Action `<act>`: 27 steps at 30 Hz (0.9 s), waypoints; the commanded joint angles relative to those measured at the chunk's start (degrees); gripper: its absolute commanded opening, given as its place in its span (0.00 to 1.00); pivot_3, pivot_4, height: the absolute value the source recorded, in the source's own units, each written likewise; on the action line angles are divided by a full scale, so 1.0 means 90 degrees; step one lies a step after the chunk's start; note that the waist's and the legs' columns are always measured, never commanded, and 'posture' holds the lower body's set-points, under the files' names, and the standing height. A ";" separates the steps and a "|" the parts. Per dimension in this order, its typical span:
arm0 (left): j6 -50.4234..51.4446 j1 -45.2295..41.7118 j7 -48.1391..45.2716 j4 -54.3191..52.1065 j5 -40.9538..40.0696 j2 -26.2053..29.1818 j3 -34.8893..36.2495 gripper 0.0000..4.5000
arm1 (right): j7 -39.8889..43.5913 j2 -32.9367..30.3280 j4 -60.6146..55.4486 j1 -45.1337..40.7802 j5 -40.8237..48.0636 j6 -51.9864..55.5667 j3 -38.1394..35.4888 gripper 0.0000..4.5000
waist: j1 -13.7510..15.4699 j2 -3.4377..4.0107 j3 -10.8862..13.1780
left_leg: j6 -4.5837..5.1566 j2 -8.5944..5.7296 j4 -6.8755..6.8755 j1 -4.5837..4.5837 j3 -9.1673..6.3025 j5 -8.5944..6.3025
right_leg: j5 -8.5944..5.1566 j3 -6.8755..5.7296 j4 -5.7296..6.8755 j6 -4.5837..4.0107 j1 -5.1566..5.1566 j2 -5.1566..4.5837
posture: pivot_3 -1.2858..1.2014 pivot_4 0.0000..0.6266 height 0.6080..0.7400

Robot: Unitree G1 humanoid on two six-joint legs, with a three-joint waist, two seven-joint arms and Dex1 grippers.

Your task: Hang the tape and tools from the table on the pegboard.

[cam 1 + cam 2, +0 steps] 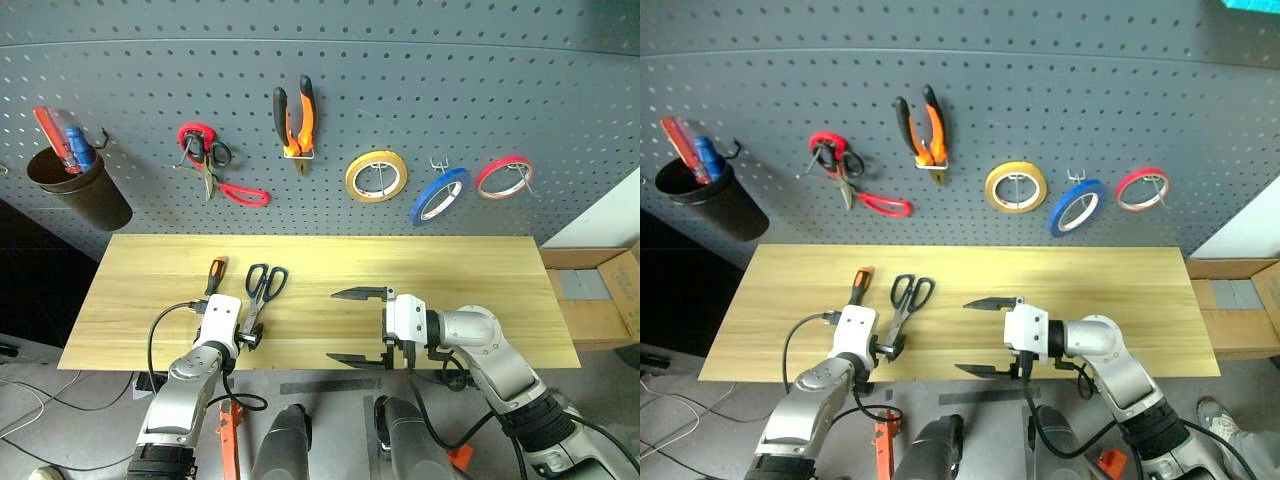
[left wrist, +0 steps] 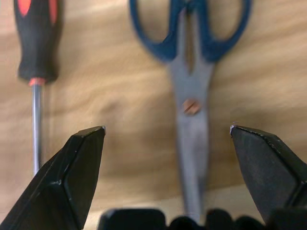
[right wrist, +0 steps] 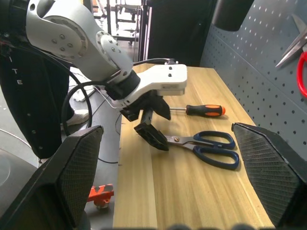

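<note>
The left gripper (image 2: 168, 132) has its jaws wide apart over the scissors (image 1: 262, 290) at lower left. It should close around the blades, not the screwdriver (image 1: 214, 274). The right gripper (image 1: 358, 325) waits with jaws apart.

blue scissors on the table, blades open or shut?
Shut: the blue-handled scissors lie flat on the table, blades together as one strip, handle loops side by side.

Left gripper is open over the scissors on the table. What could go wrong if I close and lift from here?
The left gripper hangs open over the blades of the blue-handled scissors, not the handles, so they may pivot or slip once lifted. The screwdriver lies close alongside on the table; a finger could nudge or catch its shaft. On the pegboard, a blade-end grip probably makes hooking the handle loops awkward.
</note>
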 commanded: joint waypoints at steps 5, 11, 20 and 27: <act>-0.0163 -0.0192 -0.0368 0.0609 0.0083 -0.0019 -0.0212 1.00 | -0.0163 0.0218 -0.0164 -0.0113 -0.0008 0.0092 -0.0008 0.99 | -0.0001 0.0009 0.0005 | 0.0000 0.0000 0.0001 0.0001 0.0001 0.0000 | 0.0000 0.0000 0.0001 0.0000 0.0002 0.0000 | 0.51 0.53 1.00; -0.0176 -0.0554 -0.0494 0.0935 0.0374 0.0236 -0.0424 1.00 | -0.0227 0.0310 -0.0076 -0.0197 -0.0080 0.0123 -0.0023 0.99 | -0.0007 0.0016 0.0009 | 0.0000 -0.0002 0.0001 0.0009 0.0001 0.0000 | 0.0000 -0.0001 0.0003 0.0001 0.0008 -0.0001 | 0.51 0.54 1.00; -0.0151 -0.0514 -0.0325 0.0944 0.0444 0.0282 -0.0255 0.39 | -0.0288 0.0365 0.0014 -0.0273 -0.0061 0.0149 -0.0093 1.00 | -0.0022 0.0022 0.0013 | 0.0000 0.0001 -0.0002 0.0015 0.0004 0.0000 | 0.0000 0.0004 0.0005 0.0001 0.0007 0.0000 | 0.51 0.55 1.00; -0.0125 -0.0402 -0.0270 0.0806 0.0402 0.0229 -0.0152 0.14 | -0.0297 0.0388 0.0128 -0.0329 -0.0046 0.0144 -0.0120 1.00 | -0.0021 0.0026 0.0016 | 0.0000 0.0001 -0.0003 0.0024 0.0005 0.0000 | 0.0000 0.0009 0.0005 0.0001 0.0010 0.0000 | 0.52 0.54 1.00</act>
